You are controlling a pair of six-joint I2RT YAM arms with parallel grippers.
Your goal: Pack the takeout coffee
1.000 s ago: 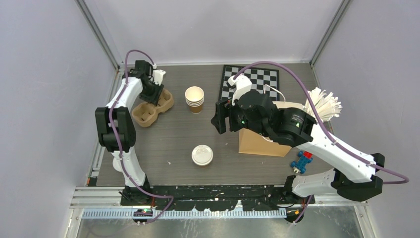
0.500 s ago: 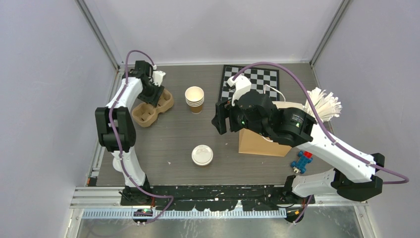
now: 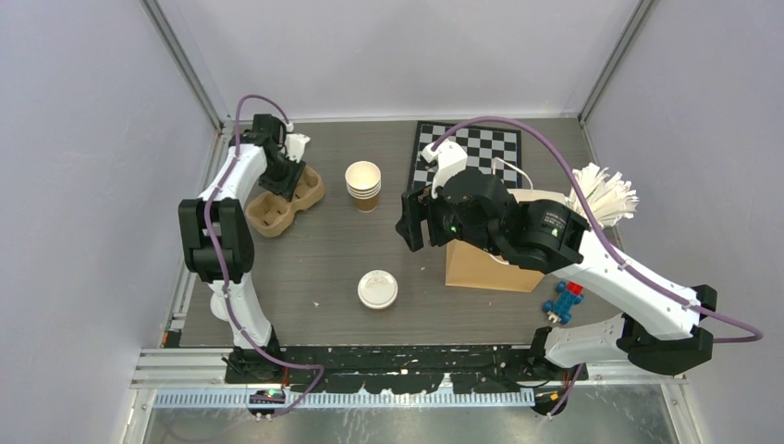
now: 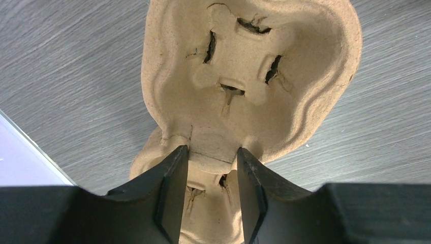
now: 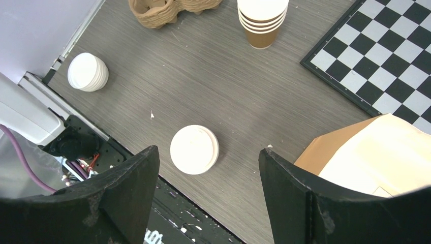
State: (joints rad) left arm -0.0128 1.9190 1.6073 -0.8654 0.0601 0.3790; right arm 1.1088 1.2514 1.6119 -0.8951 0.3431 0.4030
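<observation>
Takeout coffee (image 3: 377, 289), a small tan paper cup under a round white plastic lid, is standing upright near the middle of the table's near edge in the view from above, well apart from everything else. The right gripper (image 3: 413, 225) is hovering between it and the tall brown paper bag (image 3: 488, 264), which is sitting toward the table's right side. The left gripper (image 3: 283, 176) is reaching down at the far left corner onto a moulded brown pulp cup carrier (image 3: 277, 215). A stack of lidless tan paper cups (image 3: 363, 185) is standing between that carrier and a black-and-white checkered mat (image 3: 481, 146).

From the left wrist, the black fingers (image 4: 173, 188) are pinching the carrier's narrow waist between its two wells, touching it on both sides as far as I can make out.

From the right wrist, the fingers (image 5: 127, 198) are standing spread wide with nothing between them. The lidded cup is showing on the table below, only its lid visible. A pile of loose white lids (image 5: 88, 71) is lying by the left edge.

I am guessing the cup is light but possibly sloshing, its paper wall soft enough to crush and its lid slick and liable to pop. Taking it gently round the paper wall just under the lid's rim, and keeping it upright, looks safest.
</observation>
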